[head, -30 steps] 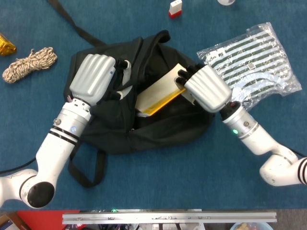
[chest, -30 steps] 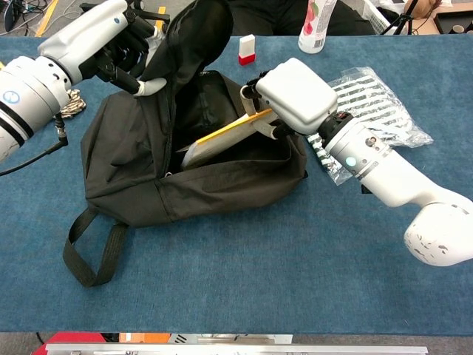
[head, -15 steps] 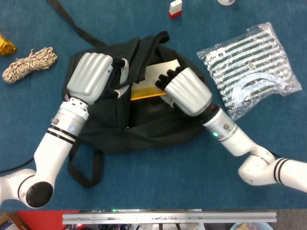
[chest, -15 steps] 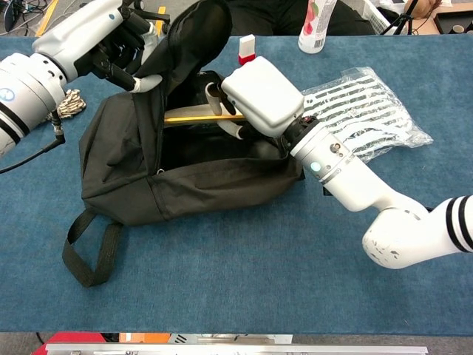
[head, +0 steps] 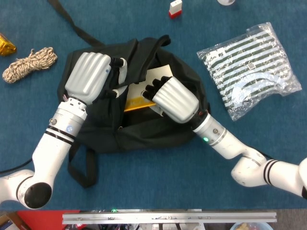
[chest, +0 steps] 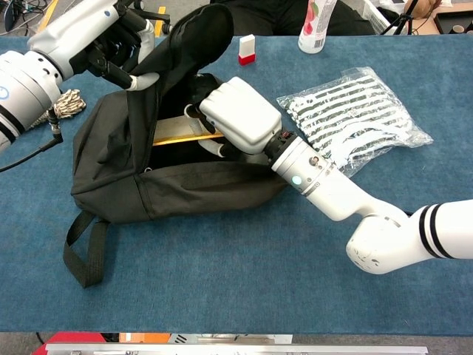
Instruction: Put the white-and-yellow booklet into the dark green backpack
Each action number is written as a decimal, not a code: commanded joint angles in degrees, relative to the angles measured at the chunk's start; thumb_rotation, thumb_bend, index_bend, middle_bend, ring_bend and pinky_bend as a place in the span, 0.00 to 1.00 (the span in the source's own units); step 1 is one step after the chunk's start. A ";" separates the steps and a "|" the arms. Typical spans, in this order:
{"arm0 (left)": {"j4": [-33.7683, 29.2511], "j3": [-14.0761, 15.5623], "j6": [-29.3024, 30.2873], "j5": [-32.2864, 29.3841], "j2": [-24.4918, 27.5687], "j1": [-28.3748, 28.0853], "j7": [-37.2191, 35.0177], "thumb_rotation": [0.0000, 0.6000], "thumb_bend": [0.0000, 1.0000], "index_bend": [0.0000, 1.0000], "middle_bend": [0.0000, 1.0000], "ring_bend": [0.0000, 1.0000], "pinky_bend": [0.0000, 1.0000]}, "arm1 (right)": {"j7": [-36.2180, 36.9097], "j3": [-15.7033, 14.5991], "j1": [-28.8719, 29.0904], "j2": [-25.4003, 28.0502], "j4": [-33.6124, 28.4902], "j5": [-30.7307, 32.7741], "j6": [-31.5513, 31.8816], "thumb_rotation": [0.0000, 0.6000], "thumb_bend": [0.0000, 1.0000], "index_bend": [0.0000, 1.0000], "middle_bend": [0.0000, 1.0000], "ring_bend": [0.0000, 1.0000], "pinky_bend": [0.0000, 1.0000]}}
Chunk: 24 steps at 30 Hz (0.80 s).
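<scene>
- Rope (head: 29,63), a coiled bundle of speckled cord, lies on the blue table (head: 158,191) at the far left, with a gold-wrapped item (head: 5,44) just beyond it at the edge of the head view.
- Left hand (head: 91,76), silver-backed, grips the upper flap of the dark green backpack (head: 96,124) and holds it raised; in the chest view the flap stands up above the bag, so the mouth is open.
- The backpack lies on its side in the middle of the table, its webbing loop (chest: 83,248) trailing toward the near edge.
- White-and-yellow booklet (head: 146,88) sits in the backpack's opening, lying flat, most of it inside; a pale corner and a yellow edge show between the two hands.
- Right hand (head: 173,98) reaches into the opening from the right, dark fingertips (head: 148,91) curled over the booklet and holding it by its near end.
- The right forearm (chest: 325,192) slants across the bag's rim down to the lower right.
- A small red-and-white box (head: 175,8) stands on the table beyond the backpack.
- A clear plastic packet (head: 249,62) with dark and white stripes lies at the right, apart from the backpack.
- A bottle (chest: 316,22) stands at the table's far edge in the chest view.
</scene>
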 commanded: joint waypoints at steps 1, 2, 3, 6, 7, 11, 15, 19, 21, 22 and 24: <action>0.01 -0.08 -0.12 -0.32 0.08 -0.03 0.00 1.00 0.30 0.74 0.83 0.82 1.00 | -0.15 -0.41 -0.51 1.58 -1.80 0.47 -0.83 1.00 0.28 0.56 0.52 0.44 0.59; -0.01 -0.07 -0.15 -0.39 0.07 -0.04 0.01 1.00 0.30 0.74 0.83 0.82 1.00 | -0.37 -0.53 -0.67 2.11 -2.50 0.61 -1.15 1.00 0.27 0.48 0.48 0.40 0.56; -0.01 -0.04 -0.20 -0.42 0.04 -0.08 0.07 1.00 0.30 0.74 0.83 0.82 1.00 | -0.82 -0.60 -0.85 2.82 -3.50 0.80 -1.47 1.00 0.26 0.41 0.44 0.37 0.53; -0.11 0.09 -0.24 -0.47 -0.05 -0.14 0.35 1.00 0.30 0.74 0.83 0.82 1.00 | -2.17 -0.59 -1.37 4.73 -6.66 1.71 -2.77 1.00 0.24 0.19 0.32 0.24 0.39; -0.15 0.12 -0.24 -0.52 -0.05 -0.16 0.44 1.00 0.30 0.74 0.83 0.82 1.00 | -2.77 -0.51 -1.54 5.33 -7.65 1.97 -2.99 1.00 0.23 0.12 0.28 0.20 0.35; -0.37 0.09 -0.35 -1.00 0.14 -0.21 0.69 1.00 0.30 0.74 0.82 0.82 1.00 | -4.65 -0.24 -2.40 8.50 -12.70 3.23 -4.15 1.00 0.22 0.00 0.20 0.13 0.28; -0.45 0.05 -0.36 -1.29 0.18 -0.31 0.97 1.00 0.30 0.74 0.82 0.82 1.00 | -5.25 -0.84 -3.57 12.83 -18.39 3.00 -3.69 1.00 0.22 0.00 0.19 0.12 0.27; -0.43 0.10 -0.48 -1.56 0.06 -0.48 1.28 1.00 0.30 0.74 0.82 0.82 1.00 | -6.65 -1.58 -4.97 16.94 -22.93 2.30 -2.39 1.00 0.22 0.00 0.19 0.12 0.27; -0.42 0.18 -0.69 -1.82 0.07 -0.59 1.47 1.00 0.30 0.74 0.82 0.82 1.00 | -7.31 -1.91 -5.69 18.88 -24.95 2.14 -1.97 1.00 0.23 0.00 0.19 0.12 0.27; -0.38 0.20 -0.78 -1.95 0.09 -0.64 1.59 1.00 0.30 0.74 0.82 0.82 1.00 | -7.47 -2.08 -6.02 19.66 -25.73 2.15 -1.87 1.00 0.23 0.00 0.20 0.12 0.27; -0.32 0.25 -0.95 -2.33 0.16 -0.71 1.76 1.00 0.30 0.73 0.82 0.81 1.00 | -7.57 -2.41 -6.85 21.44 -27.33 1.99 -1.23 1.00 0.23 0.00 0.21 0.12 0.27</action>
